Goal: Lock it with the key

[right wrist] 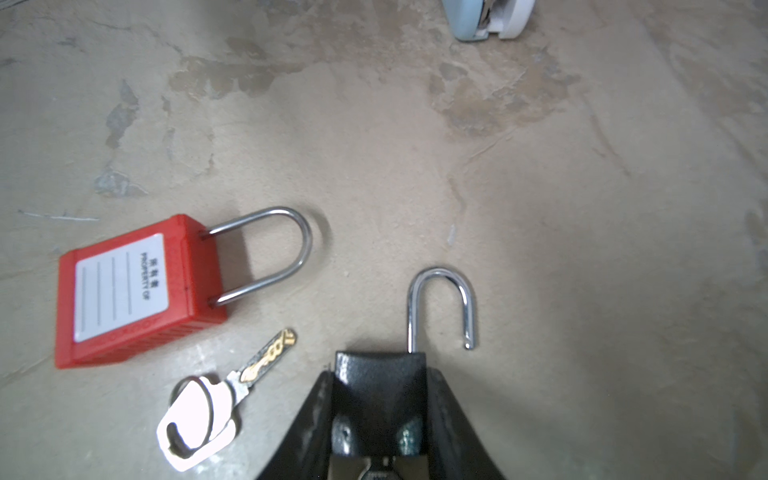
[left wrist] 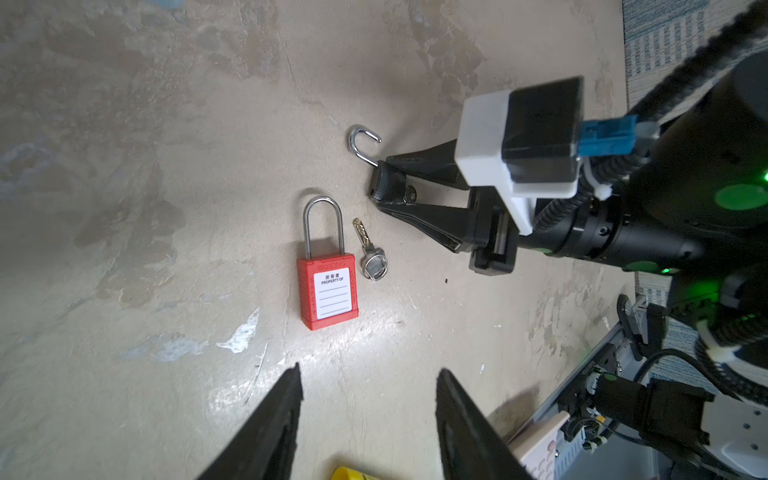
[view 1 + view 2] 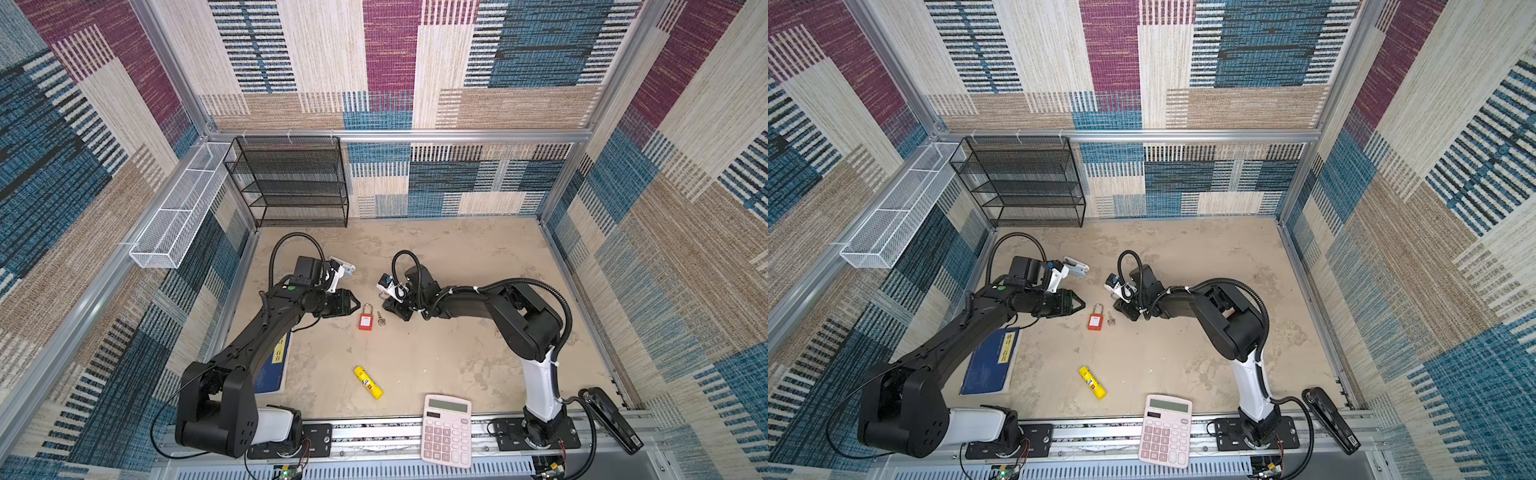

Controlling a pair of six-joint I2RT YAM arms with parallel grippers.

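A black padlock (image 1: pixel 380 390) with its silver shackle (image 1: pixel 440 291) swung open sits between the fingers of my right gripper (image 1: pixel 381 372), which is shut on its body just above the table. On the table beside it lies a red padlock (image 3: pixel 365 321) with a white label and a closed shackle. A loose key (image 3: pixel 380 319) with a silver head rests next to the red one. My left gripper (image 2: pixel 368 372) hovers open a short way from the red padlock (image 2: pixel 328 291), with nothing between its fingers. In both top views the two grippers (image 3: pixel 1081 305) (image 3: pixel 1117 302) face each other across the red padlock (image 3: pixel 1095 320).
A yellow glue stick (image 3: pixel 368 382) and a pink calculator (image 3: pixel 447 430) lie toward the front. A blue book (image 3: pixel 990 361) is under the left arm. A black mesh rack (image 3: pixel 291 183) and white mesh basket (image 3: pixel 178 212) stand at the back left. A small white device (image 3: pixel 345 268) lies behind the left gripper.
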